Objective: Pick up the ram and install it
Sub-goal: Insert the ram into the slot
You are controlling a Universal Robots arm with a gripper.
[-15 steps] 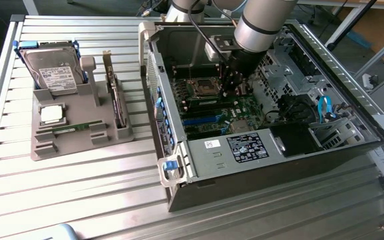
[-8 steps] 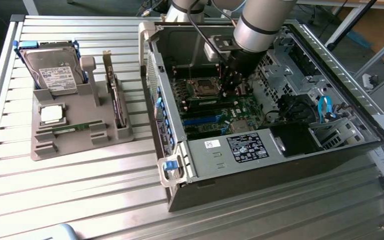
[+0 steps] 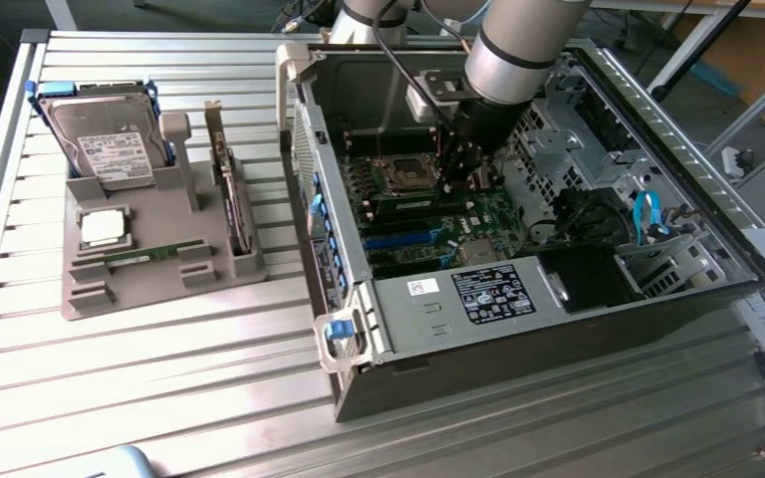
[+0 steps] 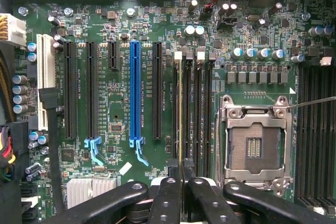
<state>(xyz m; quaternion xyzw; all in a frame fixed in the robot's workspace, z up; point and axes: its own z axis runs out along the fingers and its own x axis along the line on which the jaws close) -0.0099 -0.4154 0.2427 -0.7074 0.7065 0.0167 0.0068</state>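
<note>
— What is gripped by the jaws?

— The ram [image 4: 181,108], a long, thin green circuit-board stick, is gripped and is seen edge-on between them. The jaws are closed almost fully, with only the stick's thickness between them.

— Where is the stick placed?

— It is held inside the open grey metal computer case [image 3: 409,319], over the green motherboard [image 4: 121,72]. It is lined up with one of the long black memory slots [image 4: 200,108], which are set between the square silver processor socket [image 4: 254,140] and the blue expansion slot [image 4: 135,93]. Whether it is pressed home in a slot or only held just above one cannot be told.

— How is the case set on the counter?

— It is laid on its side on the slatted metal counter [image 3: 156,398], toward the edge at the exterior view's right. It is entered from above by the silver-and-black robot arm [image 3: 516,50].

— What is seen beside the case?

— A grey plastic holder [image 3: 156,294] is set just beside it, toward the counter's edge at the exterior view's left. A silver hard drive with blue rails [image 3: 111,149] is propped at the holder's end nearest the counter's far edge. A square silver processor chip [image 3: 101,227] is laid flat near the middle. A dark expansion card [image 3: 232,214] is stood on edge along the side nearest the case. Another thin green stick [image 3: 150,254] is laid flat in a groove just beside the chip.
</note>
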